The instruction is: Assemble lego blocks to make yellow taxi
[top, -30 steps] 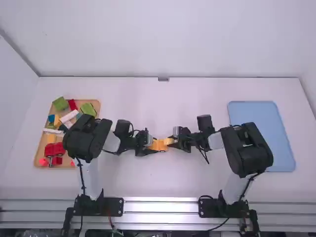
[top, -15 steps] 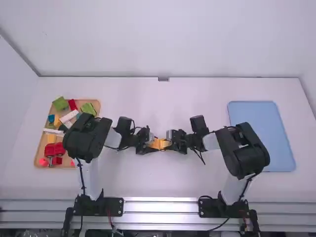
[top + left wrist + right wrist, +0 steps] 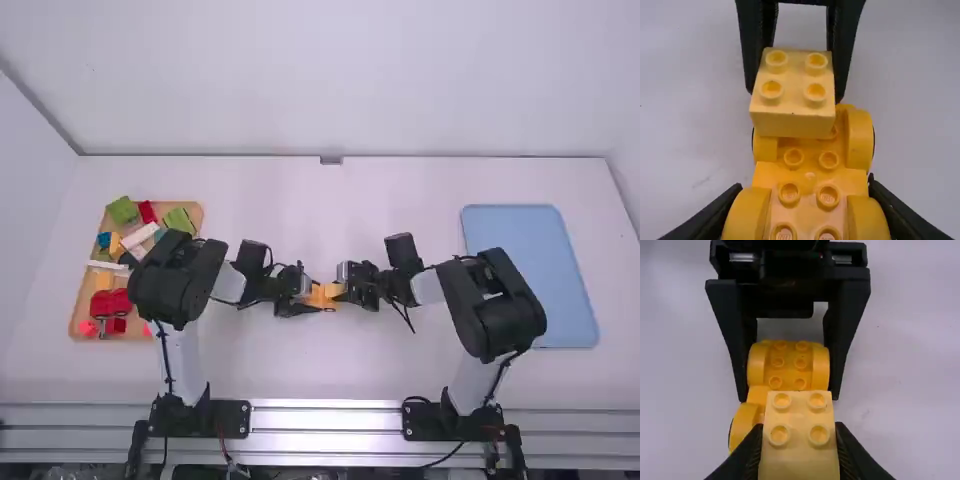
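Near the middle of the table, my left gripper (image 3: 308, 300) is shut on the yellow car base (image 3: 320, 299). From its right, my right gripper (image 3: 346, 285) holds a pale yellow two-by-two block (image 3: 334, 290). In the left wrist view, the left gripper (image 3: 807, 200) grips the near wheeled end of the car base (image 3: 810, 180); the block (image 3: 792, 112) is over the far end, set off to one side, between the right gripper's fingers. In the right wrist view, the right gripper (image 3: 799, 442) pinches the block (image 3: 799, 432). Whether block and base touch I cannot tell.
A wooden tray (image 3: 76, 318) at the left holds several red, green, white, blue and yellow pieces, partly behind the left arm. On the right lies a blue tray (image 3: 540, 260), with the right arm's elbow over its near left edge.
My right gripper has moved left with the pale yellow block, closer to the car base. My left gripper has shifted only slightly and keeps its hold.
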`<state>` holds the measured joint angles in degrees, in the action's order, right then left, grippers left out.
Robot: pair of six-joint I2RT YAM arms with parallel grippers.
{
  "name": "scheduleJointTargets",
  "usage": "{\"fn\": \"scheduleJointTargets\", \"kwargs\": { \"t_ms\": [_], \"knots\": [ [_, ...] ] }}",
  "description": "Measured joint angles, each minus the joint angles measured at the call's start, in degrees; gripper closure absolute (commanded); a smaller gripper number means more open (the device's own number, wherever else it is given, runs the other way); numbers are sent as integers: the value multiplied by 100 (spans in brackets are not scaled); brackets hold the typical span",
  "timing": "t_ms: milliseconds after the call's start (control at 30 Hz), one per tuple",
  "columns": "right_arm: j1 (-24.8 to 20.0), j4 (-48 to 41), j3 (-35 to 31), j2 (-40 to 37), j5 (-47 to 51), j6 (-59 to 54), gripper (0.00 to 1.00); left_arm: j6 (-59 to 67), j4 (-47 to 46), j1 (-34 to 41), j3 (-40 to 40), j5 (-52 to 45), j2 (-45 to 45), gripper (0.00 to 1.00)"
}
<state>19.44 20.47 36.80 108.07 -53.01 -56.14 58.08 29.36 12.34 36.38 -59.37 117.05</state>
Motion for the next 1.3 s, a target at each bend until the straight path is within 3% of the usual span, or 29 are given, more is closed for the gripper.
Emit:
{"fn": "scheduleJointTargets", "kwargs": {
  "t_ms": [400,1300],
  "knots": [
    [289,37,37,-15,269,68,83,-243,308,7,-142,24,0,54],
    [291,-146,122,-52,214,319,80,-304,321,31,-140,55,0,55]
  ]
}}
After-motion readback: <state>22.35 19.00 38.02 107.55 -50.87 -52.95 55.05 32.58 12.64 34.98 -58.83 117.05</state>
